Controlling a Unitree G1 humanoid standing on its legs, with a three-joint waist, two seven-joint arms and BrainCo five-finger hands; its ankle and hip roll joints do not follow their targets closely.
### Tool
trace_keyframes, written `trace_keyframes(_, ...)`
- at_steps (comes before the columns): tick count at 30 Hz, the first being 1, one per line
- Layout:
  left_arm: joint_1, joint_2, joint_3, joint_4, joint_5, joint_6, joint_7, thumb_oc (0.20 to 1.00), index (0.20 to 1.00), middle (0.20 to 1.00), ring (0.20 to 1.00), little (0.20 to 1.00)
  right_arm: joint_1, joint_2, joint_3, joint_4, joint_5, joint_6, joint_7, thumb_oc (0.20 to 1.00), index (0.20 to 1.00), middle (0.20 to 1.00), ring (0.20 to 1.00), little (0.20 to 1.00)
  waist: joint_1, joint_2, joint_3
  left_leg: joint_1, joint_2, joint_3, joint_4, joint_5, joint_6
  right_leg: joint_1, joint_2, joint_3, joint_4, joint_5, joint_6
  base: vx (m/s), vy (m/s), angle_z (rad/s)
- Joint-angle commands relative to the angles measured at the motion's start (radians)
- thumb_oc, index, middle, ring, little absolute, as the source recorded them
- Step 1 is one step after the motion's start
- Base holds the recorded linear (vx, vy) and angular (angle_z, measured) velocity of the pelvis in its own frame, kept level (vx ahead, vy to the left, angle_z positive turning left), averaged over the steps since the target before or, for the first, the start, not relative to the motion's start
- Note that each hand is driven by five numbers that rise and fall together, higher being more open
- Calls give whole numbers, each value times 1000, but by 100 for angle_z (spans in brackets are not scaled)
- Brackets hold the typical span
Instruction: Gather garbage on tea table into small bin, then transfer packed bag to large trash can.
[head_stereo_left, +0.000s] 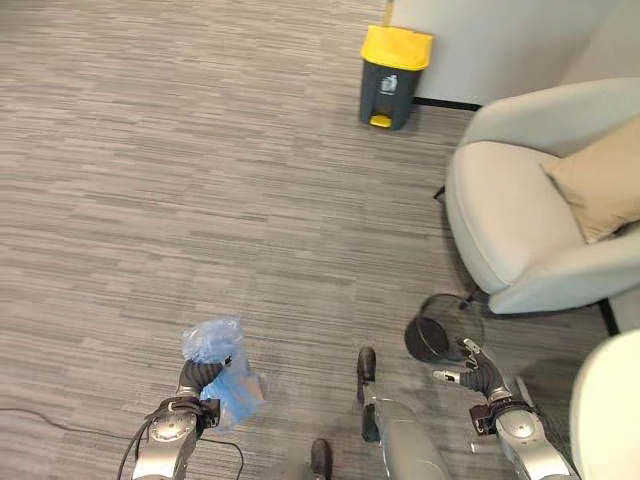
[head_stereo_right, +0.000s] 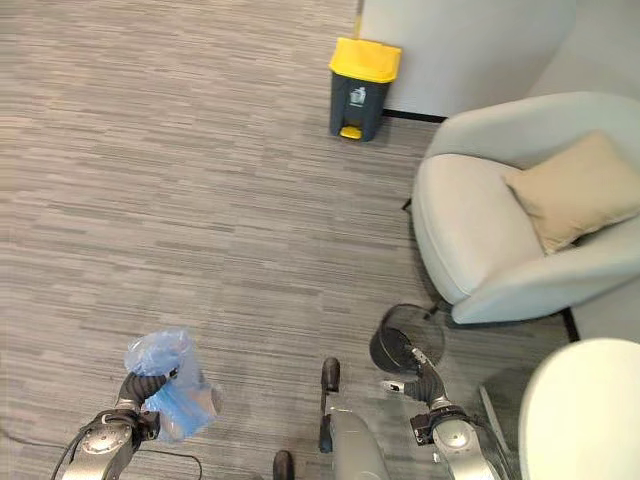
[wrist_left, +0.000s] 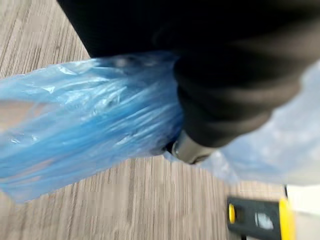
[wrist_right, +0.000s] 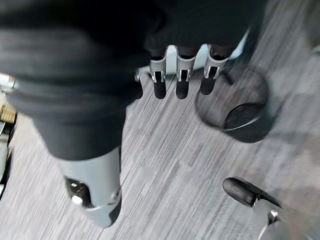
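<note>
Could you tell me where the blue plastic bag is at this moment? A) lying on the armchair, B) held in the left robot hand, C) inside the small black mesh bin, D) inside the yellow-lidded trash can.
B: the left robot hand is curled around the blue plastic bag, holding it above the floor.

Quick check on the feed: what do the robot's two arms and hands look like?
Both arms are silver-grey metal. The left hand and right hand have dark ribbed covers over the back and wrist. The right hand's fingers are silver with dark tips.
</note>
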Motion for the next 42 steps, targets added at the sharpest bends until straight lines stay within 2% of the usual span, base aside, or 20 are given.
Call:
trace_keyframes(1,26,45,9,-84,19,-49,-7,200,200,200,200,200,6,-44,-32,-44,24,-47,-10,1000,1000,1000,1000,1000,-29,-18,-41,-45,103,73,179,-50,-98,103,-31,-17,12,-51,64,419,-290,87)
trace_keyframes(3,32,42,9,-85,17,-48,-9,200,200,200,200,200,11,-50,-35,-44,24,-48,-8,1000,1000,1000,1000,1000,-32,-14,-47,-60,125,84,231,-21,-117,132,-19,-26,0,-62,54,199,-172,41)
trace_keyframes(4,38,38,10,-86,10,-48,-13,200,200,200,200,200,11,-60,-41,-43,27,-49,-13,1000,1000,1000,1000,1000,-30,-20,-46,-108,152,104,351,53,-136,180,-7,-32,-20,-80,35,136,-148,10)
trace_keyframes(6,38,35,11,-81,6,-47,-12,200,200,200,200,200,8,-66,-43,-42,32,-51,-17,1000,1000,1000,1000,1000,-30,-21,-45,-137,167,113,418,77,-140,201,3,-33,-32,-88,21,198,-175,-9)
trace_keyframes(8,36,28,9,-71,-4,-45,-8,200,200,200,200,200,6,-70,-45,-42,35,-48,-22,1000,1000,1000,1000,1000,-23,-26,-42,-169,184,122,501,114,-132,231,19,-20,-34,-119,-2,258,-181,-30)
trace_keyframes(9,33,23,5,-72,-7,-43,-7,200,200,200,200,200,-1,-75,-41,-39,38,-45,-24,1000,1000,1000,1000,1000,-16,-36,-36,-220,177,130,506,91,-108,255,20,-2,-38,-134,-8,275,-134,-40)
trace_keyframes(11,27,27,-7,-71,1,-44,-12,200,200,200,200,200,-7,-82,-43,-40,40,-48,-26,1000,1000,1000,1000,1000,0,-50,-25,-294,167,153,445,20,-85,301,14,13,-59,-155,1,319,-63,-59)
trace_keyframes(13,25,30,-10,-73,5,-44,-12,200,200,200,200,200,-10,-85,-44,-38,39,-49,-28,1000,1000,1000,1000,1000,6,-59,-22,-331,150,153,413,14,-81,313,7,18,-66,-157,4,162,-7,-52)
trace_keyframes(14,24,32,-12,-78,7,-44,-14,200,200,200,200,200,-10,-85,-43,-36,41,-49,-28,1000,1000,1000,1000,1000,14,-63,-18,-368,139,148,386,28,-84,329,8,26,-72,-161,5,134,-2,-25)
trace_keyframes(17,19,37,-19,-86,9,-46,-13,200,200,200,200,200,-10,-75,-39,-24,44,-48,-34,1000,1000,1000,1000,1000,43,-51,-8,-459,120,124,256,162,-108,386,37,54,-83,-185,1,249,19,-24)
trace_keyframes(20,21,36,-17,-95,11,-46,-12,200,200,200,200,200,-8,-66,-34,-9,39,-45,-36,1000,1000,1000,1000,1000,65,-42,-5,-476,115,116,185,222,-117,430,59,87,-86,-203,-5,311,84,-48)
trace_keyframes(22,45,39,-9,-110,24,-46,-21,200,200,200,200,200,-1,-52,-27,-6,26,-47,-23,1000,1000,1000,1000,1000,71,-48,-25,-432,103,106,180,182,-98,466,47,114,-79,-232,12,447,193,-54)
trace_keyframes(27,61,39,4,-116,16,-44,-19,200,200,200,200,200,-20,-41,-16,-7,13,-37,-11,1000,1000,1000,1000,1000,90,-61,-45,-420,99,137,207,140,-68,467,8,151,-46,-235,33,253,148,-75)
trace_keyframes(28,60,46,9,-114,14,-42,-16,200,200,200,200,200,-33,-37,-9,-8,9,-35,-6,1000,1000,1000,1000,1000,97,-63,-49,-406,90,146,208,116,-47,457,-7,157,-9,-237,50,278,197,-71)
trace_keyframes(31,46,61,17,-111,15,-40,-6,200,200,200,200,200,-61,-33,1,-6,2,-36,-4,1000,1000,1000,1000,1000,98,-59,-40,-367,67,149,185,81,-11,365,-20,159,168,-186,91,265,176,-34)
trace_keyframes(32,42,66,20,-117,15,-38,0,200,200,200,200,200,-72,-29,8,-11,-2,-33,-3,1000,1000,1000,1000,1000,96,-51,-28,-328,67,157,163,65,-1,291,-31,133,231,-135,102,332,136,-23)
trace_keyframes(33,41,62,20,-119,8,-41,2,200,200,200,200,200,-80,-32,13,-11,-7,-30,-3,1000,1000,1000,1000,1000,89,-36,-16,-292,69,148,142,52,2,221,-30,102,236,-135,91,538,114,-12)
trace_keyframes(37,13,55,4,-89,-9,-46,7,200,200,200,200,200,-82,-49,16,-11,-1,-25,-6,1000,1000,1000,1000,1000,43,-22,19,-154,45,105,118,-18,-19,88,-59,8,45,-73,93,459,-58,7)
trace_keyframes(41,16,50,-2,-90,-1,-52,9,200,200,200,200,200,-60,-49,12,-12,-2,-28,-7,1000,1000,1000,1000,1000,23,-24,12,-79,56,64,118,-65,-47,73,-76,-7,22,-54,103,376,-194,64)
trace_keyframes(42,26,51,-1,-95,1,-48,0,200,200,200,200,200,-50,-47,6,-19,1,-27,-2,1000,1000,1000,1000,1000,22,-26,-1,-63,66,61,126,-65,-57,88,-73,-11,32,-52,92,393,-224,87)
